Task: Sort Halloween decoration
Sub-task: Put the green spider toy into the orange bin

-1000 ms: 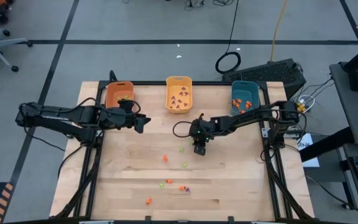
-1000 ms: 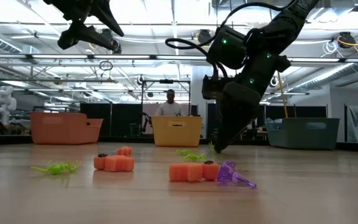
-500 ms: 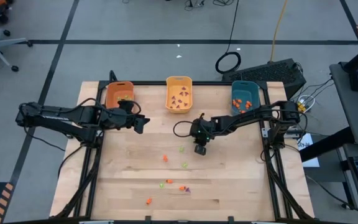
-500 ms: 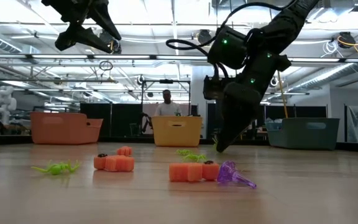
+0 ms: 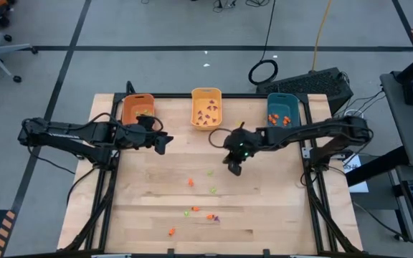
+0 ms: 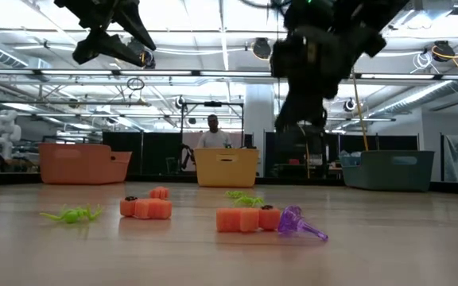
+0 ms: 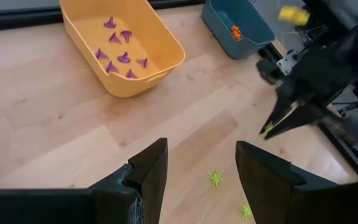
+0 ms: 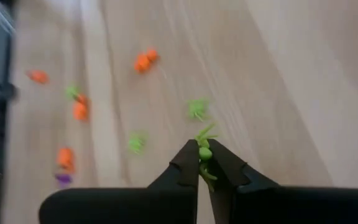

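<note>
My right gripper (image 8: 204,163) hangs above the table's middle (image 5: 234,168), shut on a light green spider trinket (image 8: 204,151). The left wrist view shows it farther off (image 7: 277,124) with a green speck at its tips. My left gripper (image 7: 201,171) is open and hovers near the orange bin (image 5: 138,109), touching nothing. Loose trinkets lie on the wood: green ones (image 5: 209,172) (image 5: 213,189), orange ones (image 5: 190,182) (image 5: 171,231) and a purple one (image 6: 299,224). Purple trinkets lie in the yellow bin (image 7: 120,53), orange ones in the teal bin (image 5: 282,111). My right gripper pinches the green spider's body (image 8: 204,154) between its two fingertips, and legs stick out past the tips (image 8: 206,132). The fingers point down at the table from above. The spider is lifted clear of the wood.
Three bins stand in a row along the far edge. A black frame borders the table (image 5: 308,154). A person stands in the room behind the yellow bin (image 6: 211,131). Bare wood lies to the right of the trinkets (image 5: 278,208).
My right gripper has risen from the tabletop, carrying the green spider up with it, and has shifted a little toward the right and far side. The trinkets on the table have stayed where they were.
</note>
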Available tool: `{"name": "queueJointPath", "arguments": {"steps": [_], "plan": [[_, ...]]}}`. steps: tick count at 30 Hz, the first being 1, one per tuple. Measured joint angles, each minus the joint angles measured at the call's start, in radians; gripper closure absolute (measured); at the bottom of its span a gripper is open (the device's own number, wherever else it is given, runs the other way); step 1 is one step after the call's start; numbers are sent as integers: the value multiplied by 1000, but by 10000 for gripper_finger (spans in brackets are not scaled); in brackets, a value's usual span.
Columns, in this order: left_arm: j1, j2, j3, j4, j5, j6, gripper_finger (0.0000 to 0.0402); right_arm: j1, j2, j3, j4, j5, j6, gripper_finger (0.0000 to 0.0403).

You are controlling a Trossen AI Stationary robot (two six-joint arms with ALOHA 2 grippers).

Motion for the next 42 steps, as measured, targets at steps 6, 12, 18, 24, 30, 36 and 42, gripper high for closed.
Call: {"name": "queueJointPath", "arguments": {"steps": [6,12,18,24,30,36,42], "plan": [[0,0,0,68,15,73,213,0,-148,0,10,1,34,401],[0,0,0,205,25,159,213,0,-271,1,13,6,34,401],[0,0,0,301,11,197,213,0,-350,2,24,7,18,401],[0,0,0,316,6,198,213,0,-404,2,42,8,15,401],[0,0,0,341,13,198,213,0,-423,2,99,6,-62,401],[0,0,0,370,29,203,213,0,-429,2,138,5,-133,401],[0,0,0,386,33,206,213,0,-429,2,144,5,-136,401]]}}
